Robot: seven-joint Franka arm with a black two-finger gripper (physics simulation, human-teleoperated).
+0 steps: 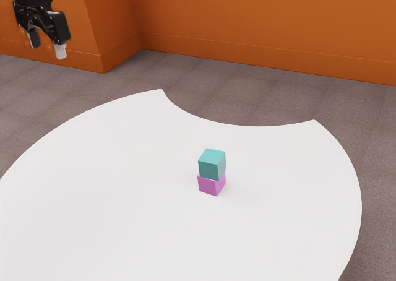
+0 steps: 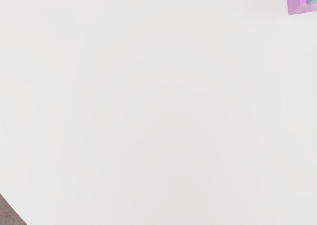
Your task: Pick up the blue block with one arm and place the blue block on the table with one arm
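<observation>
Finding 1: state of the gripper [image 1: 47, 45]. It is at the exterior view's left, high and well apart from the stack. Its 2 fingers stand apart, with nothing gripped between them.

Finding 2: location of the blue block [image 1: 212, 164]. It sits on top of the pink block [image 1: 211, 185], making a stack of 2 on the white table [image 1: 124, 200]. Both appear level. You cannot confirm from these views whether their edges are flush.

Finding 3: step in hand. This is judged to be the approach, with the pick and the placing outstanding. In the wrist view the stack lies well off the centre, so you need to travel sideways before any descent.

Recommendations:
1. Carry the gripper toward the exterior view's right and the near side, at a height that passes over the stack.
2. Turn the hand so that the fingers face 2 opposite sides of the blue block; a corner grip is likely to twist it.
3. Descend straight and slowly, stopping with the tips at the upper block's sides. Going too deep risks catching the pink block as well.
4. Close evenly, then lift straight up. Any sideways drag could shift or topple the lower block.
5. Lower the blue block beside the pink block, well apart from it and from the table's rim, and release only once it sits flat.
</observation>
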